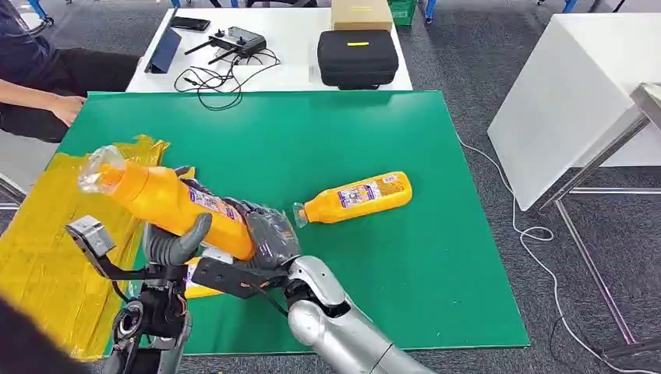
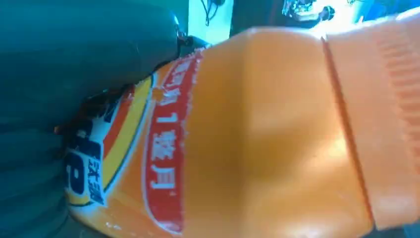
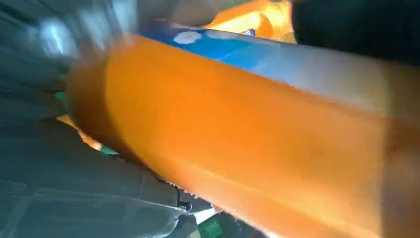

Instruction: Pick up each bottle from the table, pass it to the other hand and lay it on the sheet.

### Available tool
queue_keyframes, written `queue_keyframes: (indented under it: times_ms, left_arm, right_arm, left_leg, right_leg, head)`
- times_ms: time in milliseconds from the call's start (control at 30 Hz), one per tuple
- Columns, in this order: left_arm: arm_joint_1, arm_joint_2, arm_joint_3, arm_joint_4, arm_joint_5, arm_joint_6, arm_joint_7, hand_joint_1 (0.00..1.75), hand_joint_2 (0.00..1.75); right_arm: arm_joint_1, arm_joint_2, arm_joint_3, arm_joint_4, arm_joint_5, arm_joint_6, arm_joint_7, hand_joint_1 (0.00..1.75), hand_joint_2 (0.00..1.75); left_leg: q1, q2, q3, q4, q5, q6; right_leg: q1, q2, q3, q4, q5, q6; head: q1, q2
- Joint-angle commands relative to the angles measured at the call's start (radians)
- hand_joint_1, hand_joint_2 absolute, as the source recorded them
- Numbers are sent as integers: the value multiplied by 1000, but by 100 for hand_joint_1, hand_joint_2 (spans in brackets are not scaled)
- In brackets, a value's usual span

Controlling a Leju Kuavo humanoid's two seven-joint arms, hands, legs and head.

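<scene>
An orange bottle (image 1: 167, 201) with a clear cap is held tilted above the left part of the green mat (image 1: 327, 132), cap toward the yellow sheet (image 1: 47, 249). My left hand (image 1: 178, 240) grips its body from below with the thumb up its side. My right hand (image 1: 266, 232) wraps its base end. The same bottle (image 2: 257, 139) shows close in the left wrist view, and again as an orange bottle (image 3: 237, 144) in the right wrist view. A second orange bottle (image 1: 355, 196) lies on its side mid-mat. Part of a third bottle (image 1: 199, 291) shows beneath my hands.
A person's hand (image 1: 66, 107) rests at the mat's far left corner. Behind the mat, a white table (image 1: 304, 74) carries a black case (image 1: 357, 57), a controller (image 1: 234, 39) with cables and a cardboard box (image 1: 361, 14). Another white table (image 1: 577, 86) stands to the right.
</scene>
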Motion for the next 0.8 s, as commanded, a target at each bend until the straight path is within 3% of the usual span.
queue_keyframes:
  times_ms: [33,67,100,167,233,333,433,533,800]
  left_arm:
    - [-171,78,109,155,-507,474,54,175,175]
    - [-181,80,139,164,-518,453,46,175,175]
    - [-203,94,165,199,-629,548,69,175,175]
    - [-222,103,195,225,-632,530,60,175,175]
    - [-275,148,220,329,-822,660,130,175,175]
    - [-326,198,272,451,-997,780,140,175,175]
    - [-300,151,528,363,-1405,780,101,175,175]
    - [-301,141,585,371,-1561,780,106,175,175]
    - [-298,176,532,480,-1683,780,180,175,175]
  right_arm:
    - [62,-87,-30,-126,-16,27,-24,0,0]
    - [67,-90,-37,-141,-12,36,-21,0,0]
    - [67,-89,-40,-147,-7,47,-17,0,0]
    - [68,-85,-42,-152,-4,57,-11,0,0]
    - [65,-77,-41,-149,4,73,4,0,0]
    - [60,-68,-42,-137,9,80,4,0,0]
    - [55,-73,-46,-125,-10,74,-11,0,0]
    - [52,-82,-48,-124,-24,75,-18,0,0]
    - [44,-100,-40,-115,-56,75,-29,0,0]
  left_leg:
    - [1,-4,5,-2,0,-1]
    - [1,-2,3,-2,0,-1]
    - [1,-2,2,-1,0,-1]
    - [1,-2,4,-2,0,-1]
    - [1,-2,2,-1,0,-1]
    - [2,0,3,-2,0,-1]
    - [2,2,6,-2,-1,-1]
    - [3,1,5,-1,-1,-1]
    - [2,-2,5,-2,0,-1]
  right_leg:
    - [1,-6,6,-2,-2,0]
    - [1,-4,4,-1,-1,0]
    - [1,-3,3,-1,-1,0]
    - [1,-4,5,-1,-1,-1]
    - [1,-3,3,-1,-1,0]
    - [1,-2,3,-1,0,0]
    - [2,0,6,-1,-1,0]
    - [2,-1,6,-1,-2,0]
    - [1,-4,6,-1,-2,0]
  head:
    - [1,0]
    - [0,0]
    - [0,0]
    - [0,0]
    - [0,0]
    - [0,0]
    - [0,0]
    - [0,0]
    - [1,0]
